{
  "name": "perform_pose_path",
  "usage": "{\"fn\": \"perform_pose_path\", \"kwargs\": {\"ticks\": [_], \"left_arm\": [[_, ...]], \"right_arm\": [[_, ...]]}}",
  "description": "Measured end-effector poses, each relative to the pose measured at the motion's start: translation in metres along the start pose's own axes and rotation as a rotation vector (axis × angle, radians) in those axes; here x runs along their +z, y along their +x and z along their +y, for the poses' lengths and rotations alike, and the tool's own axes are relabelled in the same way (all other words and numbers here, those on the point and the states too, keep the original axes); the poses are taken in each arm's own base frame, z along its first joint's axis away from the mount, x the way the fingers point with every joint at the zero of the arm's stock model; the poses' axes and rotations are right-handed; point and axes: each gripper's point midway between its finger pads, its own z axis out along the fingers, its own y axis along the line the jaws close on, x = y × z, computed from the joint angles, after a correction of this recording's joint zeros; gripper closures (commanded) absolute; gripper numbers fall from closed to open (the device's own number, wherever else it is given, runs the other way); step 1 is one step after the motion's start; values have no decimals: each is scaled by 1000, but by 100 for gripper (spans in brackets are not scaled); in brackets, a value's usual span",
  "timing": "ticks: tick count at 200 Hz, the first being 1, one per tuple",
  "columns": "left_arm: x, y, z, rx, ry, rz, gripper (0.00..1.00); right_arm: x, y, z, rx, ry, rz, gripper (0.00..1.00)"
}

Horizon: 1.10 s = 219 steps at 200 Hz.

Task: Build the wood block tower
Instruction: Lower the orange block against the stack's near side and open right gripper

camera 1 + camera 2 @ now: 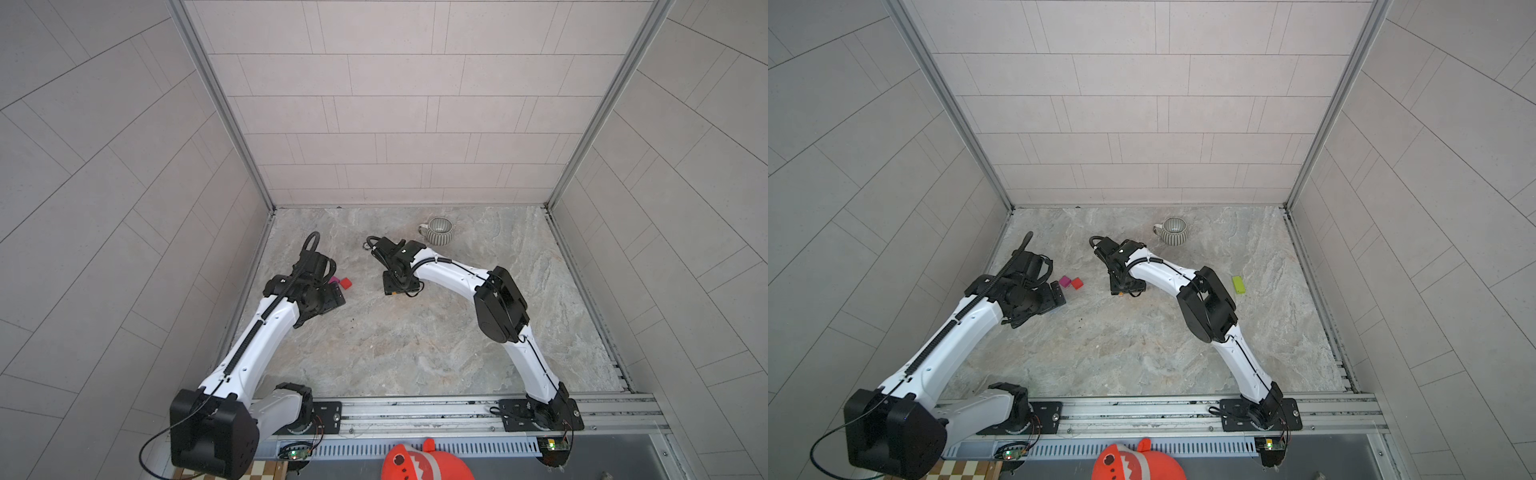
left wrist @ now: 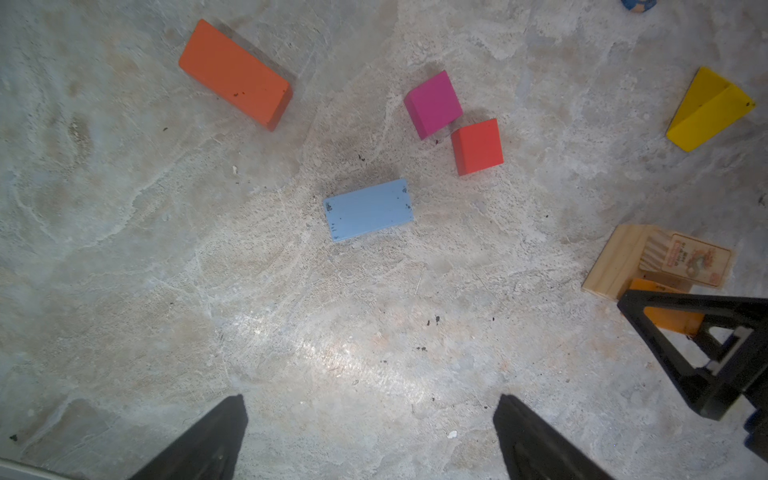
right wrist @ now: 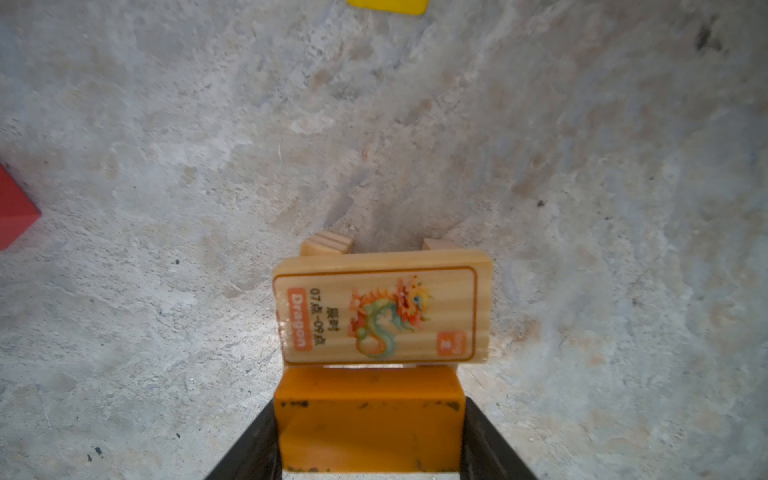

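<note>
In the right wrist view my right gripper (image 3: 370,402) is shut on an orange block (image 3: 369,419), its fingers (image 3: 257,440) pressed to both sides. That block stands against a tan dragon-printed block (image 3: 380,307), which lies across two upright tan blocks (image 3: 327,244). The left wrist view shows the same tan stack (image 2: 623,262) with the orange block (image 2: 669,318) beside it. My left gripper (image 2: 370,401) is open and empty above the table. Ahead of it lie a blue block (image 2: 369,210), a magenta block (image 2: 434,104), a red block (image 2: 478,145), a long orange block (image 2: 235,75) and a yellow block (image 2: 706,110).
A grey-and-white striped mug (image 1: 440,230) stands at the back of the marble table (image 1: 415,353). A yellow-green block (image 1: 1238,284) lies right of the right arm. The magenta block (image 1: 1064,281) and red block (image 1: 1076,283) sit between the arms. Tiled walls close three sides.
</note>
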Motion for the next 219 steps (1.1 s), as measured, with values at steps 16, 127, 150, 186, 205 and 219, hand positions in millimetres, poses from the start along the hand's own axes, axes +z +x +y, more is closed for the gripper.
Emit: {"fn": "perform_pose_path", "kwargs": {"ticks": [16,127,150,186,205,219], "left_arm": [[0,0,0,0,0,0,0],[0,0,0,-2,0,-1,0],[0,0,0,-2,0,-1,0],[0,0,0,-2,0,-1,0],[0,0,0,-1,0,-1,0],[0,0,0,-1,0,-1,0]], "right_arm": [[-1,-1,0,0,1,-3,34],[-1,-2,-2,0,11,-11,37],[-1,-3,-2,1,12,-12,40],[-1,-3,-2,4,12,-12,41],[-1,-3,-2,4,12,-12,41],[-1,-3,-2,4,13,-12,41]]}}
